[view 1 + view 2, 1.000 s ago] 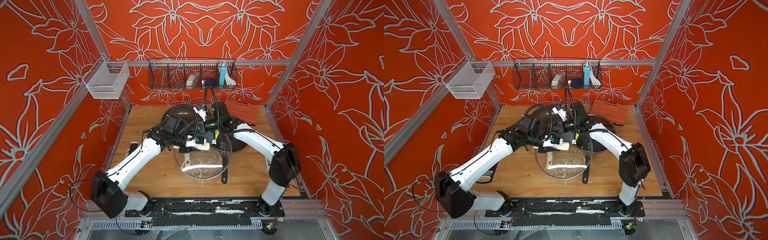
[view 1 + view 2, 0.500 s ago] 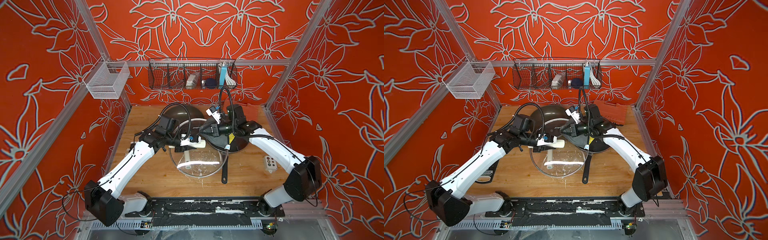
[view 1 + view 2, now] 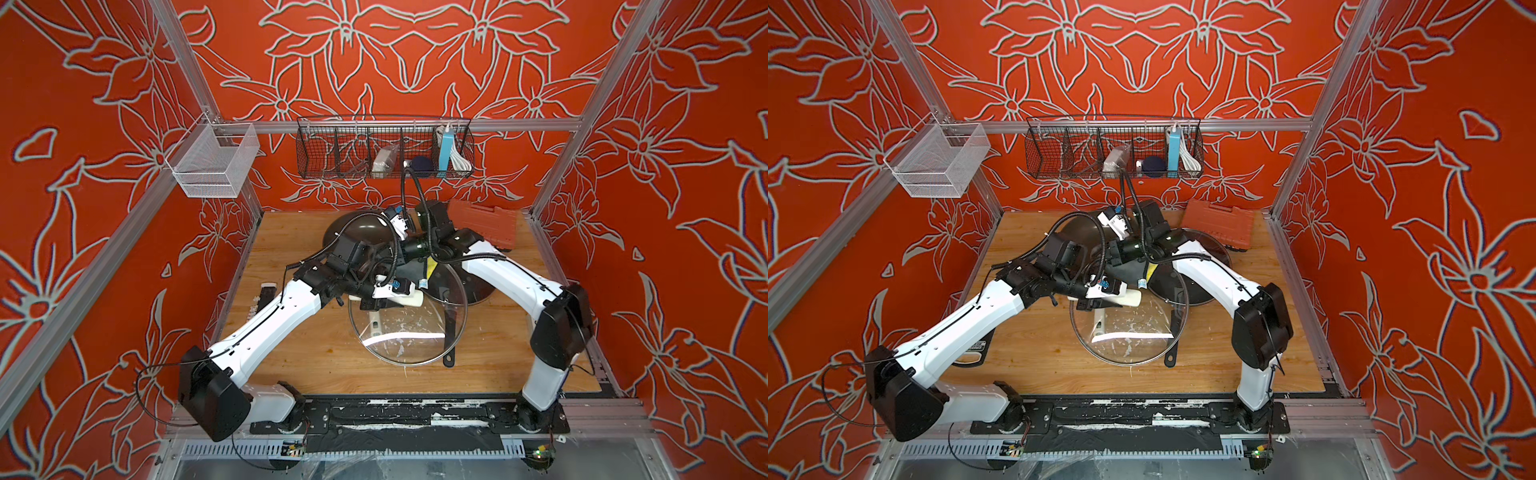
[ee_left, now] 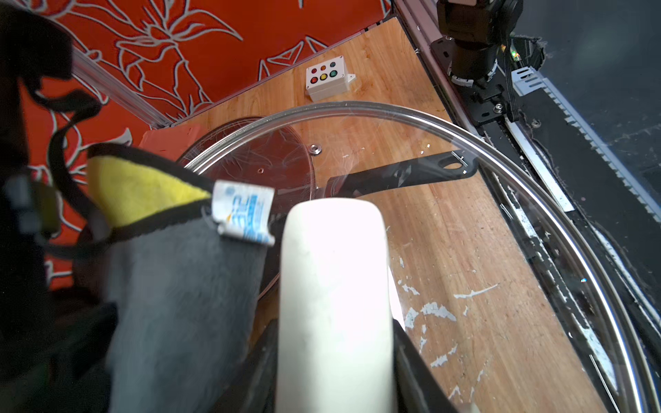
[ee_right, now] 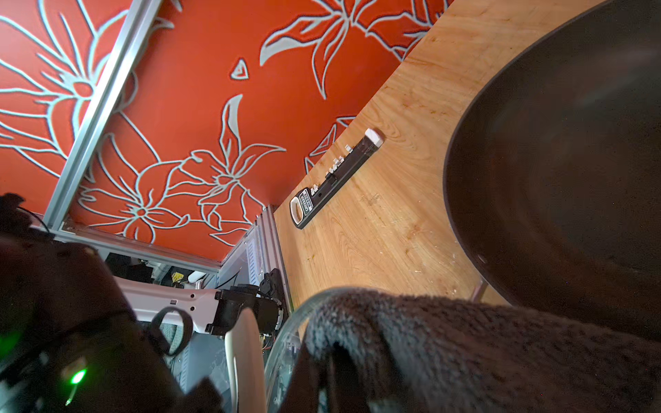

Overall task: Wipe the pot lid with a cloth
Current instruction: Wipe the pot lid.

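The pot lid, clear glass with a metal rim, is held tilted above the table's middle. My left gripper is shut on its cream-white bar handle. The dark grey cloth, with its yellow reverse and white tag showing, hangs from my right gripper, which is shut on it. The cloth lies over the lid's far rim beside the handle. The cloth hides the right fingertips.
A dark wok sits behind the arms. A second glass lid on a black-handled pan lies to the right, with a red case behind it. A black tool lies at the left edge and a button box by the right wall. Wire baskets hang on the back rail.
The right arm swung out to the right, then came back in, dragging the cloth along the lid's far edge. The lid shifted slightly toward the front. Both grips are unchanged.
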Action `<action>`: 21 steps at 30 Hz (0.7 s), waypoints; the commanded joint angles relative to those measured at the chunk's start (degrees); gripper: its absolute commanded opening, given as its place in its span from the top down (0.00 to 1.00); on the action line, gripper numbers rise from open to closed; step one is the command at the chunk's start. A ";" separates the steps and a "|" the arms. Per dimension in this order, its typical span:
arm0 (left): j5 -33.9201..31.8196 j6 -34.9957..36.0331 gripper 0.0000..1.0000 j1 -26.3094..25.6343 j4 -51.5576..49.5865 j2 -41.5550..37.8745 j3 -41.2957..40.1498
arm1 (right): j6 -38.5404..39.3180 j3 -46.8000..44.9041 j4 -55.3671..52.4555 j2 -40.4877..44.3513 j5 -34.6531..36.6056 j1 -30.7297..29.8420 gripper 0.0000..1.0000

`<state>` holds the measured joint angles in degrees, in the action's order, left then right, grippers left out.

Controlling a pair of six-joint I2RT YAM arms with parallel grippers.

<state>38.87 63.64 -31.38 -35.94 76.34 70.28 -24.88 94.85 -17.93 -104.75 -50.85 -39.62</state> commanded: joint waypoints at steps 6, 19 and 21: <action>6.32 0.72 1.00 -0.70 13.30 -1.87 4.34 | -2.47 6.41 2.16 -5.91 -0.35 -3.39 1.00; -1.28 -5.38 1.00 -0.53 17.93 -3.80 1.44 | -0.60 4.71 0.55 -3.48 -0.03 -2.76 1.00; -3.00 -7.30 1.00 -0.45 18.59 -4.41 0.87 | 0.04 3.85 -0.41 -2.26 0.69 -2.24 1.00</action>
<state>35.51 58.98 -32.21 -30.85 76.73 69.32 -27.11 99.61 -15.25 -109.71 -50.52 -42.02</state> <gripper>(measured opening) 0.412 0.057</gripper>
